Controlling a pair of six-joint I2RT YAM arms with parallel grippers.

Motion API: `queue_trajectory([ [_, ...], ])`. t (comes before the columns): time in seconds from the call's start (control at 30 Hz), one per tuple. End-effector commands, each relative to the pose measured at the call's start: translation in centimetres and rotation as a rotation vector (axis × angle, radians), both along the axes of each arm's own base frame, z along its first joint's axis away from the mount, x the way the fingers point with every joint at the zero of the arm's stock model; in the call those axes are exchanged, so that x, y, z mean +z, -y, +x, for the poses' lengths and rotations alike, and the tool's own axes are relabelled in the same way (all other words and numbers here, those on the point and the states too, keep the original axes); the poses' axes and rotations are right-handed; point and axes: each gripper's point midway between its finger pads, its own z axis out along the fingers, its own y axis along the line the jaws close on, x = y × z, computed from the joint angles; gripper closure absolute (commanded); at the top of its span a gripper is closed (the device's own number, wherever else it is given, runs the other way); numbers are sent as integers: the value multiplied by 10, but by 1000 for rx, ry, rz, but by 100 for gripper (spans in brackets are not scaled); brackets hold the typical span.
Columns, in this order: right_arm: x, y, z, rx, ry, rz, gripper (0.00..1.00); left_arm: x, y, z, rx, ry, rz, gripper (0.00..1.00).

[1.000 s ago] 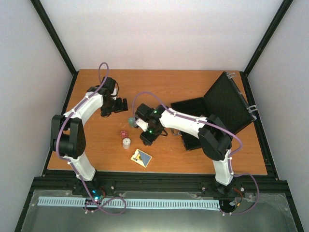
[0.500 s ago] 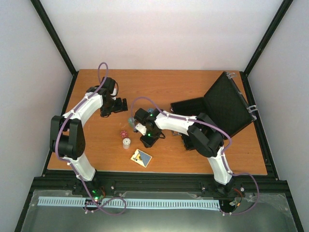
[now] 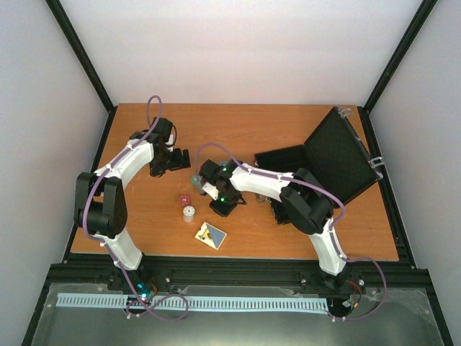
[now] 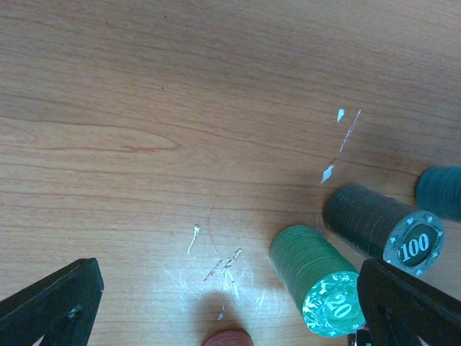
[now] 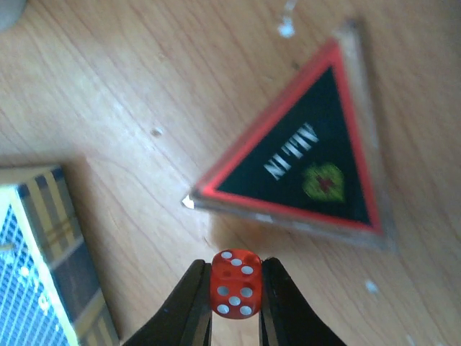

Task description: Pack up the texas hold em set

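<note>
Top external view: the black case [image 3: 338, 148] lies open at the right of the wooden table [image 3: 130, 238], with its lid raised and tilted back. Its tray is dark and partly covered by the right arm [image 3: 270, 182], so the contents cannot be made out.

Nearest the arm bases, a flat card box [image 3: 210, 235], blue and yellow on top, lies on the wood. Just beyond it stands a short white chip stack [image 3: 189, 213], then a small red object [image 3: 184, 198] too small to identify. All three sit outside the case.

The right gripper [image 3: 222, 207] hangs between the card box and the case. In the right wrist view it is clamped on a glossy red die [image 5: 235, 282] with white pips. Below the die lies a flat triangular plaque [image 5: 302, 155], black with a red border and lettered "ALL IN".

Farther back, the left gripper [image 3: 175, 160] is spread wide and holds nothing. The left wrist view shows a green chip stack [image 4: 317, 277] marked 20 just beside a dark chip stack [image 4: 382, 227] marked 100, both ribbed cylinders on scuffed wood.
</note>
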Motion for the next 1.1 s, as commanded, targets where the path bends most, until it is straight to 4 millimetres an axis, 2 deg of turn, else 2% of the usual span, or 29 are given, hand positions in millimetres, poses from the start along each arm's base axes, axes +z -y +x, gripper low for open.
queue_trajectory([
  [0.0,60,32,19,-112,123,-9,97,10,-3,-2,11,33,-8,0],
  [0.07,73,58,30,-207,156,-32,97,7,-2,-3,10,28,-12,0],
  [0.17,73,111,45,-345,188,-111,97,4,0,-4,10,19,-24,0],
  [0.3,58,181,58,-550,186,-175,97,-1,4,-5,11,6,-45,0],
  [0.4,44,214,62,-649,176,-203,97,-2,5,-4,9,4,-53,0],
  [0.6,26,245,79,-737,186,-250,97,-4,6,-3,8,-2,-58,0],
  [0.77,17,259,91,-761,188,-275,97,-8,5,-4,9,-7,-52,0],
  [0.93,11,267,99,-754,192,-292,97,-12,5,-3,12,-16,-49,0],
  [1.07,8,265,106,-748,188,-276,97,-13,6,0,14,-21,-50,0],
])
